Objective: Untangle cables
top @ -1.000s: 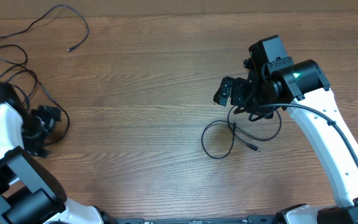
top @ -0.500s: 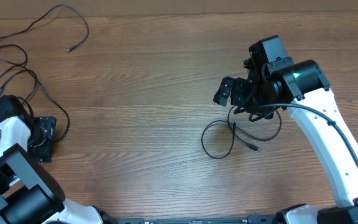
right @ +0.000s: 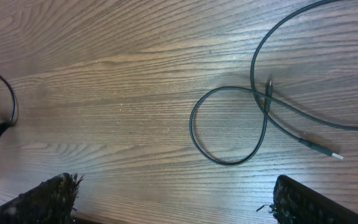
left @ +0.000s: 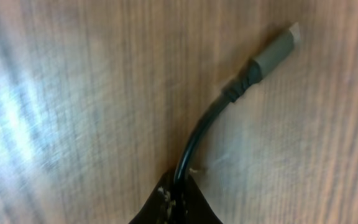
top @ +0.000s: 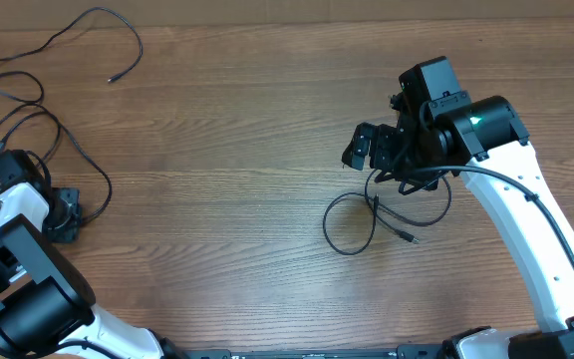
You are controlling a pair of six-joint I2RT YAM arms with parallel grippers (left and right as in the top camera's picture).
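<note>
Looking through the left wrist, we see the left hand [left: 176, 198] clenched on a cable [left: 199, 130] just behind its plug [left: 273, 50]; from overhead that grip is hidden. Our right hand [top: 365, 148] hangs released above a looped cable [top: 329, 231] on the desk [top: 227, 150].

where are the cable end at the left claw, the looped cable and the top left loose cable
cable end [left: 275, 46], left wrist view, on its grey plug
looped cable [right: 191, 127], right wrist view, on the loop's left curve
loose cable [top: 140, 48], overhead view, on its right-hand bend
</note>
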